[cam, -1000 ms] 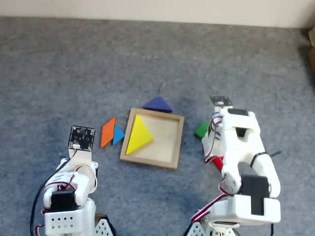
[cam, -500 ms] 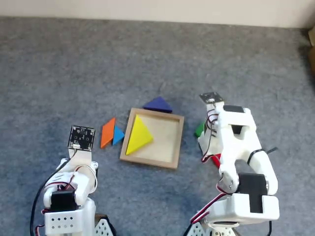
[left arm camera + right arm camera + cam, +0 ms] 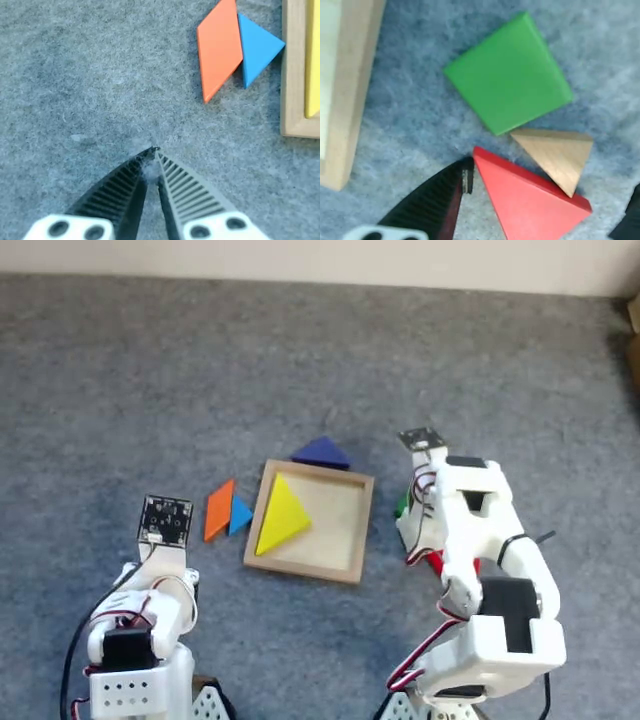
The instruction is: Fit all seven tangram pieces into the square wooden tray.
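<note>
One yellow triangle (image 3: 281, 512) in tray (image 3: 300, 569); L gripper (image 3: 153, 156) clenched, empty; R gripper (image 3: 550, 195) spread astride red triangle (image 3: 525, 200).

Grey carpet (image 3: 150, 370); pale wall strip (image 3: 300, 258) along far edge.

The square wooden tray (image 3: 360, 530) is showing pale bare wood, and the large triangle (image 3: 281, 513) in it is glowing yellow. The parallelogram (image 3: 218, 509) is showing orange, the small triangle (image 3: 239, 514) light blue, and the far triangle (image 3: 321, 452) dark blue-violet. The square piece (image 3: 509, 93) is showing green, the red triangle (image 3: 530, 202) a bright red, and the plain triangle (image 3: 555, 156) unpainted tan. The carpet (image 3: 150, 360) is looking mottled grey. The left arm (image 3: 150, 610) and right arm (image 3: 480, 540) are showing white shells with black blocks, and the left gripper (image 3: 154, 150) is showing black ribbed fingers (image 3: 180, 182).
</note>
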Robot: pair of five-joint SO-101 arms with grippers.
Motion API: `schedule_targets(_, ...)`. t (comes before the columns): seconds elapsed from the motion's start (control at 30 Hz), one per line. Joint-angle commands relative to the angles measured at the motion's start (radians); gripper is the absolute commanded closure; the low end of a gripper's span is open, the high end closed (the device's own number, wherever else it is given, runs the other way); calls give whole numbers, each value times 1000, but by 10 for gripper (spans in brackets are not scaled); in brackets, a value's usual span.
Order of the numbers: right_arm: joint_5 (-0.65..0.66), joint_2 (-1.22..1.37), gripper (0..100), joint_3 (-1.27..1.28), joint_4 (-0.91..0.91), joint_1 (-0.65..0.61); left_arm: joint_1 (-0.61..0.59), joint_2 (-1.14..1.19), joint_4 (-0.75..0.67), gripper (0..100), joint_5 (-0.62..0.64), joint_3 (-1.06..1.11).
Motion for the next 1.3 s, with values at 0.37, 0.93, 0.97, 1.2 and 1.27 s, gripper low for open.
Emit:
schedule_targets(0.37,2,-87,602,97,10,8,-1,-1,3,993,-3,7)
schedule_targets(0.93,3,-90,686,104,18,90,-1,-1,3,993,-3,7)
schedule_targets(0.97,0,-90,686,102,18,90,-1,-1,3,993,-3,7)
schedule_targets(1.2,-78,-90,686,107,18,91,-1,-1,3,993,-3,7)
schedule_targets(1.27,-80,-90,686,105,31,91,-1,-1,3,993,-3,7)
